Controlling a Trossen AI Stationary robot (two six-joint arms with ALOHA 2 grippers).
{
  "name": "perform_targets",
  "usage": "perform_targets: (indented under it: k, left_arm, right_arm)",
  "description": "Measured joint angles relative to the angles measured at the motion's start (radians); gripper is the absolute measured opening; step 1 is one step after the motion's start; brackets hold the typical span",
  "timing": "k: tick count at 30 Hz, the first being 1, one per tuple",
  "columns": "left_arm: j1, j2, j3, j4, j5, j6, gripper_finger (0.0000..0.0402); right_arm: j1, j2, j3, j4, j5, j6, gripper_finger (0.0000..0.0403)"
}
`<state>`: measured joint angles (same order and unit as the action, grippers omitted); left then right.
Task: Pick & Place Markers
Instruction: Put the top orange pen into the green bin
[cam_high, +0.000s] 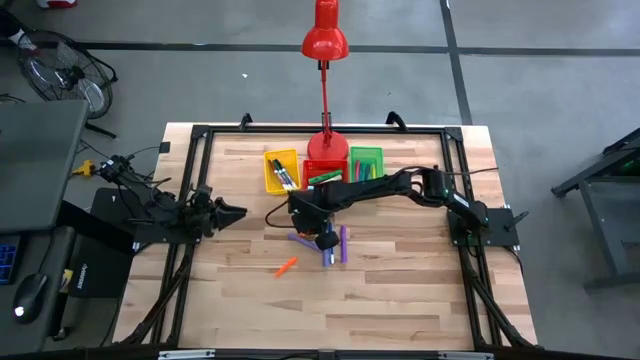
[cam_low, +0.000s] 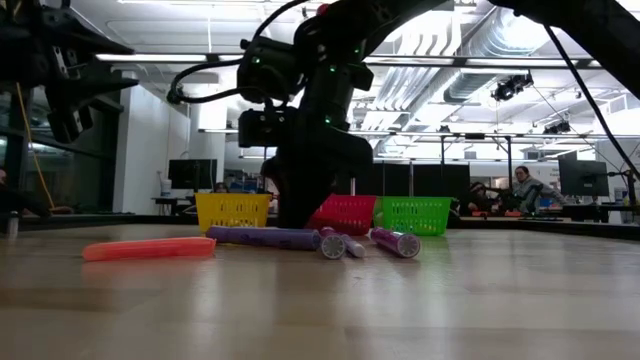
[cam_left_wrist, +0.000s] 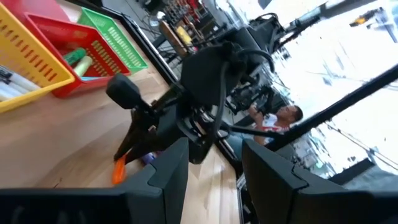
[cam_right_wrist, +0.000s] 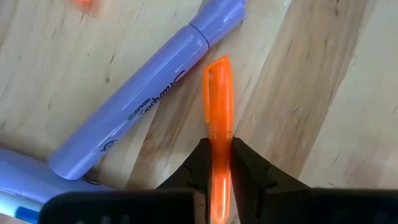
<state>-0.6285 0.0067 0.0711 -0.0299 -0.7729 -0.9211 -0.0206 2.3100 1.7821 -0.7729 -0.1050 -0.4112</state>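
Observation:
My right gripper (cam_right_wrist: 217, 155) reaches down over the middle of the table (cam_high: 322, 238) and is shut on a slim orange marker (cam_right_wrist: 219, 99). Beside it lie purple markers (cam_right_wrist: 140, 102) (cam_high: 343, 243) flat on the wood. A second orange marker (cam_high: 286, 266) lies alone nearer the front edge. More markers sit in the yellow bin (cam_high: 282, 170), the red bin (cam_high: 324, 172) and the green bin (cam_high: 366, 163) at the back. My left gripper (cam_left_wrist: 214, 180) waits at the table's left side (cam_high: 235, 212), open with nothing between its fingers. My right gripper pinches the orange marker's barrel (cam_right_wrist: 219, 140) between its two fingers, about midway along its length. The fingers come steeply from above and lie across the marker. Its capped end (cam_right_wrist: 217, 68) sticks out past the fingertips. Whether it is clear of the wood I cannot tell.
A red desk lamp (cam_high: 325, 40) stands behind the bins on its base (cam_high: 326, 145). A black frame (cam_high: 200, 135) runs round the tabletop. Bare wood spreads across the front half of the table (cam_high: 330, 310).

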Motion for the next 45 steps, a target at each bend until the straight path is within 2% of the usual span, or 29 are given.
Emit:
perform_targets:
  k: [5,15,21,29,36,42,45]
  left_arm:
    - [0.000,0.012,0.000,0.000,-0.006,0.014,0.0147]
    - [0.000,0.066,0.000,0.035,-0.097,0.098,0.0147]
    - [0.000,0.096,0.000,0.050,-0.113,0.121,0.0147]
    - [0.000,0.103,0.001,0.279,-0.123,0.377,0.0147]
    - [0.001,0.107,0.001,0.337,-0.161,0.426,0.0147]
    - [0.002,0.225,0.001,0.462,-0.181,0.448,0.0147]
    - [0.033,0.309,0.001,0.542,-0.152,0.444,0.0147]
  right_arm:
    - [-0.035,-0.050,-0.007,-0.053,-0.008,0.095,0.0032]
    - [-0.107,-0.106,-0.001,-0.137,-0.017,0.171,0.0029]
    - [-0.156,-0.159,0.000,-0.191,-0.026,0.256,0.0027]
    - [-0.229,-0.274,0.001,-0.220,-0.023,0.274,0.0028]
    - [-0.310,-0.339,0.003,-0.239,-0.017,0.251,0.0029]
    - [-0.379,-0.352,0.003,-0.255,-0.021,0.202,0.0027]
    - [-0.405,-0.352,0.003,-0.271,-0.024,0.177,0.0029]
